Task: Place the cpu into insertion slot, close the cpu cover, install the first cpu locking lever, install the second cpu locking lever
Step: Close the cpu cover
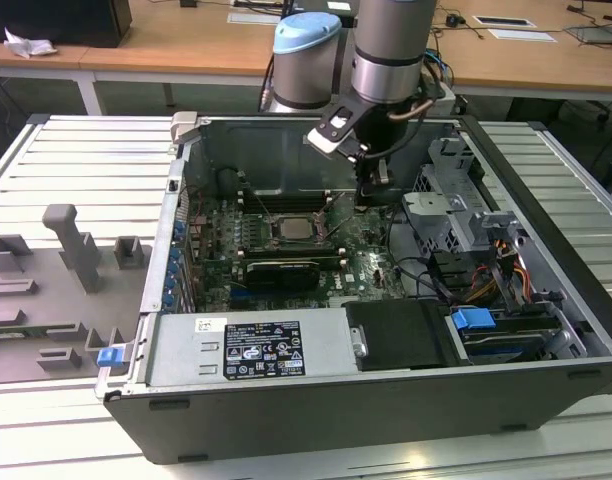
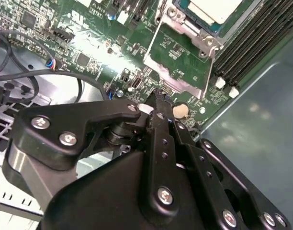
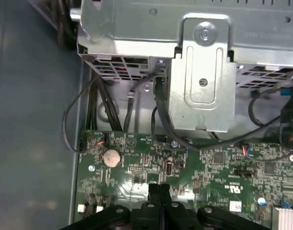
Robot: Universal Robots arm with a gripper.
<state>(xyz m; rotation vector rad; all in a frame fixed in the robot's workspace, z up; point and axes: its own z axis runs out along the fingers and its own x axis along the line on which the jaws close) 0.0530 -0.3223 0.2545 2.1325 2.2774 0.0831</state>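
The cpu lies with its pale metal top up in the insertion slot in the middle of the green board; its corner also shows in the second wrist view. Beside it the cpu cover, a silvery frame, appears swung open away from the slot, with green board showing through its cut-out. My gripper hangs low over the board on the exterior view's right of the slot. In both wrist views its black fingertips are pressed together, close to the cover's outer edge, with nothing visible between them.
A grey metal drive cage with black cables stands just beyond the gripper. A coin battery sits on the board near the fingertips. Long black memory slots run past the slot. Grey fixtures stand on the table outside the case.
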